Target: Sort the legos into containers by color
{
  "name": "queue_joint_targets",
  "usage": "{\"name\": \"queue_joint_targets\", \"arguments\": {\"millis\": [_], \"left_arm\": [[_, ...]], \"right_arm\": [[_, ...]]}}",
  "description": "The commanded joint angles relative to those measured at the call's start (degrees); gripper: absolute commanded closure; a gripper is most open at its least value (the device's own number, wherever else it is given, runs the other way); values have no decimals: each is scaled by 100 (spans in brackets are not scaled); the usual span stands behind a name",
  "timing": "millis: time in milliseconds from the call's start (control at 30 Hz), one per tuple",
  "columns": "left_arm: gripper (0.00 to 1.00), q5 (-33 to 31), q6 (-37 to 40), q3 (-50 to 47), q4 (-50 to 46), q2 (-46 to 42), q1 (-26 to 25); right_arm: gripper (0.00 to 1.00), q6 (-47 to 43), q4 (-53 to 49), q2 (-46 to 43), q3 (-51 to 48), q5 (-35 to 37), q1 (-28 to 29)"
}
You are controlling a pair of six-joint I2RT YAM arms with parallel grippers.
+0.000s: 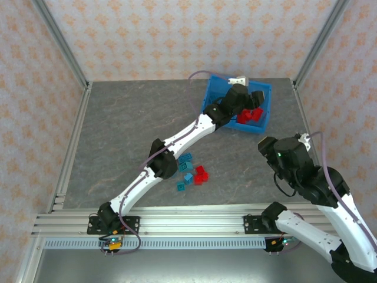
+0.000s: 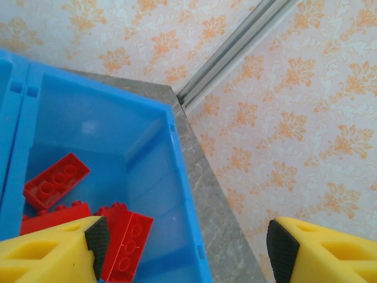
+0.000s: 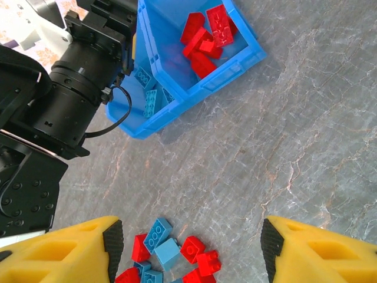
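Bin, bright blue, two compartments split by a middle wall: lies directly beneath the left hand and out beyond the fingertips of the right hand. Red bricks, several, lie on the floor of the compartment under the left hand; the left wrist view gives their studs at close range, while the top view gives them as a red patch beside the arm. Teal bricks, a few, lie in the other compartment. The right wrist view has them plain against the middle wall, whereas the top view has the left arm stretched across that compartment. Loose pile, red and teal mixed, sits on the table well to the left of the right hand, nearer its left finger, well apart from the bin. Left hand: jaws spread wide, nothing between the black pads and nothing touched. One finger hangs above the red bricks; the other is also over the bin, inside its outer wall, toward the table corner and the metal rail. Right hand: jaws a little less wide, empty, poised to the right of the pile with no brick in contact.
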Motion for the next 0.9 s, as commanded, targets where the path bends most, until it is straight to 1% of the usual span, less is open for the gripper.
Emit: {"name": "queue_joint_targets", "arguments": {"millis": [0, 67, 133, 200, 267, 333, 400, 433, 467, 500, 567, 667, 767, 867], "left_arm": [[23, -194, 375, 206, -488, -601, 5], [19, -230, 657, 184, -1242, -993, 4], [14, -396, 1172, 92, -2038, -1457, 5], [9, -641, 1551, -210, -2635, -1953, 13], [6, -878, 1894, -773, -3032, -2626, 43], [5, -1014, 2162, -1703, -3006, -3391, 79], [3, -1125, 2551, -3078, -2541, -4404, 81], [3, -1141, 2769, -3911, -2162, -5028, 85], [2, -1140, 2985, -4672, -1810, -5617, 80], [1, -1094, 3199, -5237, -1576, -6087, 87], [0, -890, 3712, -6260, -1390, -7013, 80], [0, -448, 4344, -7346, -1697, -8129, 85], [0, 17, 4782, -8167, -2176, -9222, 80], [0, 203, 5057, -8879, -2605, -10320, 82]], "right_arm": [[35, -34, -15, 165, 49, 95, -23], [35, -127, -57, 254, 124, 50, -25], [35, -240, -34, 302, 119, 9, -18], [35, -341, 16, 367, 42, -67, -20], [35, -486, 166, 502, -82, -273, -19], [35, -648, 329, 746, -184, -551, -23], [35, -850, 523, 1092, -226, -933, -20], [35, -973, 620, 1315, -223, -1173, -19], [35, -1137, 714, 1556, -217, -1445, -10], [35, -1267, 813, 1784, -206, -1739, 7], [35, -1499, 943, 2327, -156, -2290, 92], [35, -1636, 1007, 3078, -13, -2596, 424], [34, -1748, 1295, 3672, 129, -2788, 863], [34, -1894, 1597, 4239, 247, -3070, 1327]]}}
